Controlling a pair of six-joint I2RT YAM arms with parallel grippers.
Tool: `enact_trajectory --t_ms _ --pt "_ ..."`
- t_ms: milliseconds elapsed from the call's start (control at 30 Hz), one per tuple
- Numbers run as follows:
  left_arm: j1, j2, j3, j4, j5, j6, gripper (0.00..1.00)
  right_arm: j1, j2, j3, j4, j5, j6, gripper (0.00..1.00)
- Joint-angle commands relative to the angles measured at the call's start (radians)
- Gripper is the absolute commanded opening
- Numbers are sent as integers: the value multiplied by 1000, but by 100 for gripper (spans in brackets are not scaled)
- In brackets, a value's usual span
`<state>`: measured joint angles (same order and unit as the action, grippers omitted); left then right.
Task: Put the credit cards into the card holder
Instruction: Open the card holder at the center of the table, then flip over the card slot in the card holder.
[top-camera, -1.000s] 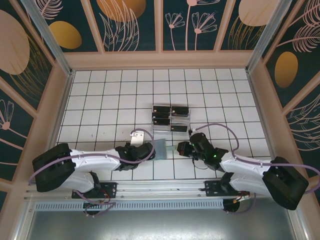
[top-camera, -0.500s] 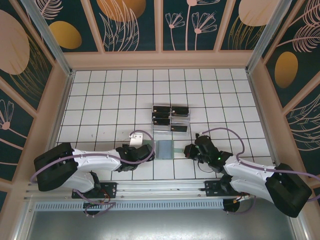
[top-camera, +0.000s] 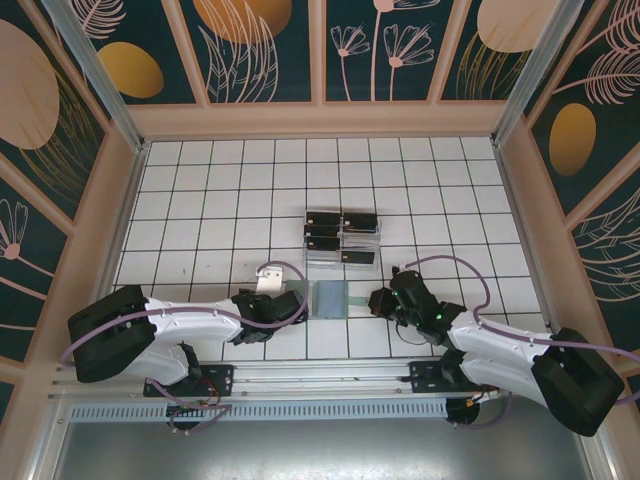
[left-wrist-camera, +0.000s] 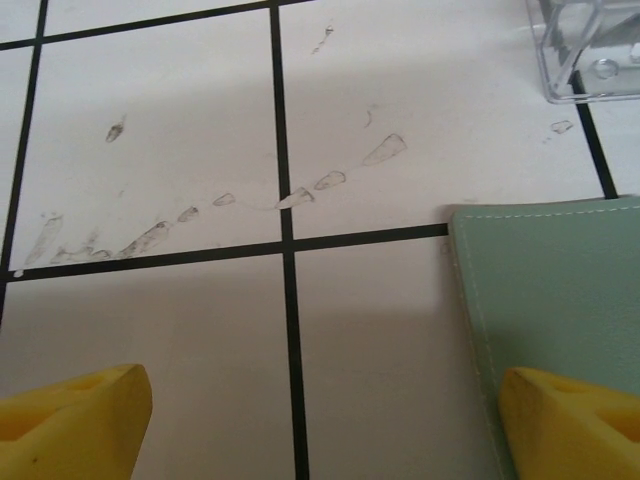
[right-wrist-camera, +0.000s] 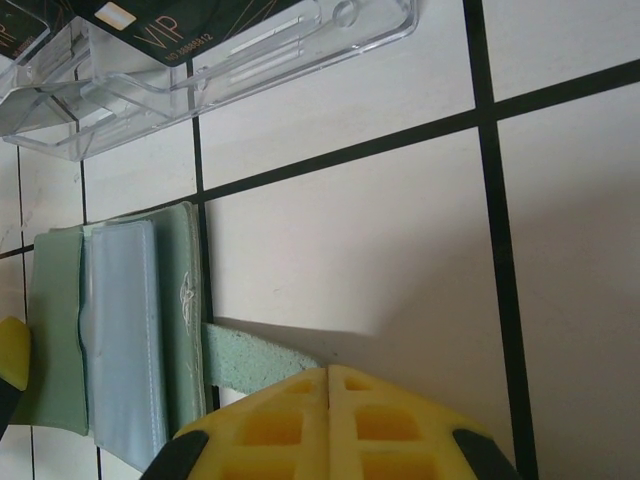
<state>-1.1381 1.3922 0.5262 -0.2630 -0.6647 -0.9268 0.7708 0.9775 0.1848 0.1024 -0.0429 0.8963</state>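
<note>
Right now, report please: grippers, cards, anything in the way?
Left gripper open, at card holder edge. Right gripper shut, tips at holder's tab. Credit cards in clear tray. Nothing between tray and holder.

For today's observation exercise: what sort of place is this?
Probably a robot test cell: a white gridded table boxed in by leaf-painted panels, with the left arm and right arm bolted at its edge.

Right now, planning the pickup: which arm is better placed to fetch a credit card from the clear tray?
Left, likely: the left gripper is open and empty, the clear tray ahead; the right gripper is shut at the card holder.
</note>
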Motion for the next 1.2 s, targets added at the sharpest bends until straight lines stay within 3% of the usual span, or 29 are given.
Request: enact_trajectory --t_ms 0,67,133,267,433,667,1167 --pt "1 -5 3 -40 -38 -14 91 -10 -12 51 -39 16 -23 3" --pt "2 -11 12 -36 -42 -5 93 -10 -19 75 -58 8 -32 19" --pt "2 -12 21 -35 -44 5 93 -10 -27 101 -80 2 -42 27" --pt "2 -16 32 -30 -47 20 94 -4 -44 168 -125 -14 -60 33" --pt "2 -40 32 -34 -57 20 98 31 -31 249 -158 -17 -79 37" --pt "4 -56 12 -47 -67 2 99 114 99 336 -123 -18 -90 38" --pt "6 -6 -26 -30 -47 -52 98 158 291 340 7 -46 -61 40"
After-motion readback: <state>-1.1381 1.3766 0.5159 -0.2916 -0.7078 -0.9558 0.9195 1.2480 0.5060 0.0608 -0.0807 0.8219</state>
